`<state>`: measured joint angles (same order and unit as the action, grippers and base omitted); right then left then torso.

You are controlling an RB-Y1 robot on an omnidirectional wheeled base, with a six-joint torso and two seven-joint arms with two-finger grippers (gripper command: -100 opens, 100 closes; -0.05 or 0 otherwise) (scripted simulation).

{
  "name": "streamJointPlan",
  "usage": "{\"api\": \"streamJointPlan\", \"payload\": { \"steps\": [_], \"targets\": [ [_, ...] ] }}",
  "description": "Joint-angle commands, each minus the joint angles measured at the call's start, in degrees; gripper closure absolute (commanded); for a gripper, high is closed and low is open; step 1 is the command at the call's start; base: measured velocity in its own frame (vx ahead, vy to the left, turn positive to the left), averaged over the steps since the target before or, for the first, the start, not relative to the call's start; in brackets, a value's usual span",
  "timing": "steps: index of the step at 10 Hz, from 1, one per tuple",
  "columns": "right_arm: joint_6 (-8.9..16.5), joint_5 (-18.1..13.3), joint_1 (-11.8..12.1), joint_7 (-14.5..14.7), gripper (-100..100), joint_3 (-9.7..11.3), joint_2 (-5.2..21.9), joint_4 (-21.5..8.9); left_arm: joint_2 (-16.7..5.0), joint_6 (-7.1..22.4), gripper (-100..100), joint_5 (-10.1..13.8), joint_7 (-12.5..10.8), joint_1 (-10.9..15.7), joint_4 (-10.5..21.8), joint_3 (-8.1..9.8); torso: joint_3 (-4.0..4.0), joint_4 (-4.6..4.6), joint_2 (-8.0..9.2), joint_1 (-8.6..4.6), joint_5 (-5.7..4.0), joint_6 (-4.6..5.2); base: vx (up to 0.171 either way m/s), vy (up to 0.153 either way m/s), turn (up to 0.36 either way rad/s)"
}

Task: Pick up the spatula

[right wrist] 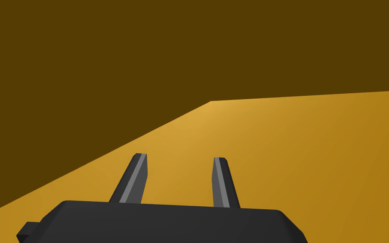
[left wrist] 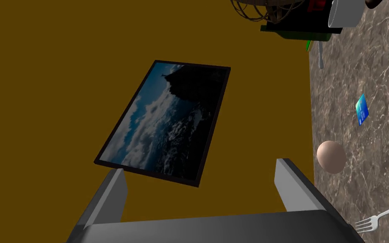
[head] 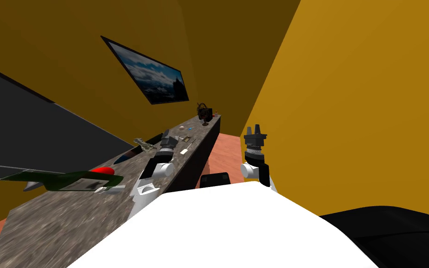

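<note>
A thin white utensil with a flat blade, the likely spatula (head: 185, 149), lies on the marbled stone counter (head: 69, 218), just right of my left forearm. My left gripper (head: 166, 134) hovers over the counter, level with the spatula and slightly left of it. In the left wrist view the left gripper (left wrist: 202, 185) is open with nothing between its fingers and faces the brown wall. My right gripper (head: 253, 128) is held off the counter's right side by the yellow wall. In its own view the right gripper (right wrist: 180, 168) is open and empty.
Past the left gripper lie a fork (left wrist: 379, 215), an egg (left wrist: 330, 157), a blue card (left wrist: 361, 109), a white cup (left wrist: 347, 12) and a wire basket (left wrist: 265, 8). A green and red object (head: 78, 179) sits nearer on the counter. Red-brown floor (head: 225, 158) runs between counter and wall.
</note>
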<state>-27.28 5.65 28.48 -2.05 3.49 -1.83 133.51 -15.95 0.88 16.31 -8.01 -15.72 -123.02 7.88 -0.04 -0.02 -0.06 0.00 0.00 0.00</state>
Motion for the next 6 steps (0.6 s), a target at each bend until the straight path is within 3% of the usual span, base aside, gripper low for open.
{"api": "streamJointPlan", "payload": {
  "steps": [1, 2, 3, 5, 6],
  "targets": [
    [0.0, 0.0, 0.0, 0.0, 0, 0.0, 0.0, 0.0, -1.19, 2.86, -100, 2.18, -2.38, 1.58, 0.51, 0.56, 0.0, 0.0, 0.0, 0.0, 0.0, 0.0, 0.014, -0.004, 0.006],
    [0.0, 0.0, 0.0, 0.0, 0, 0.0, 0.0, 0.0, -1.19, 4.41, -100, 2.18, -2.38, 1.58, 0.51, 0.56, 0.0, 0.0, -0.01, 0.0, 0.0, 0.0, 0.012, -0.004, 0.003],
    [0.0, 0.0, 0.0, 0.0, 0, 0.0, 0.0, 0.0, -2.29, 6.22, -100, 4.12, -4.51, 3.05, 1.13, 1.07, 0.0, 0.0, 0.0, -0.01, 0.0, 0.0, 0.017, -0.004, 0.008],
    [0.0, 0.0, 0.0, 0.0, 0, 0.0, 0.0, 0.0, -2.29, 8.31, -100, 4.12, -4.51, 3.05, 1.13, 1.07, -0.01, 0.0, -0.01, 0.0, 0.0, 0.0, 0.012, -0.003, 0.001],
    [0.0, 0.0, 0.0, 0.0, 0, 0.0, 0.0, 0.0, -3.4, 10.6, -100, 6.05, -6.66, 4.49, 1.78, 1.56, 0.01, 0.0, 0.02, -0.01, 0.0, 0.0, 0.015, -0.005, 0.008]
  ]
}}
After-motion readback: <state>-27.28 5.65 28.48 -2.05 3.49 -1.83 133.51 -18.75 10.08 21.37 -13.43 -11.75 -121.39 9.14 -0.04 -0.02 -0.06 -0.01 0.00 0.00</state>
